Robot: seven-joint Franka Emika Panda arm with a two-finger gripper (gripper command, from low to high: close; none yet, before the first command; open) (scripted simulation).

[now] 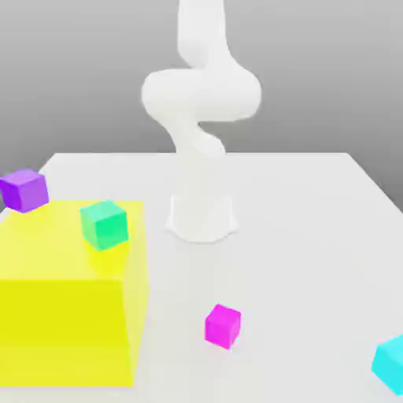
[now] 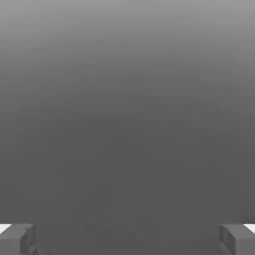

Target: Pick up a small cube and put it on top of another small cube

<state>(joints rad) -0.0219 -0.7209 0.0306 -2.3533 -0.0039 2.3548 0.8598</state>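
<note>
Progress: nothing done yet, as I judge it; every cube sits apart and none is stacked on another cube.
Pink cube [image 1: 223, 326]: rests alone on the white table [image 1: 315, 236], near the front edge and about midway along it, untouched.
Left to do: reach the pink cube, grip it, lift it, and set it on another small cube.
Gripper [image 2: 127, 239]: released, with two grey fingertips [image 2: 17, 239] standing far apart and nothing between them; the hand view looks out on plain grey.
Arm [image 1: 201, 110]: white, rising from its base at the middle of the table, well apart from the pink cube.
Yellow block [image 1: 67, 315]: large, at the front corner on the exterior view's left.
Green cube [image 1: 104, 223]: sits on top of the yellow block, near its edge on the exterior view's right.
Purple cube [image 1: 24, 190]: on top of the yellow block, by its back edge on the exterior view's left.
Cyan cube [image 1: 390, 362]: at the front corner on the exterior view's right.
Containers: none here.
</note>
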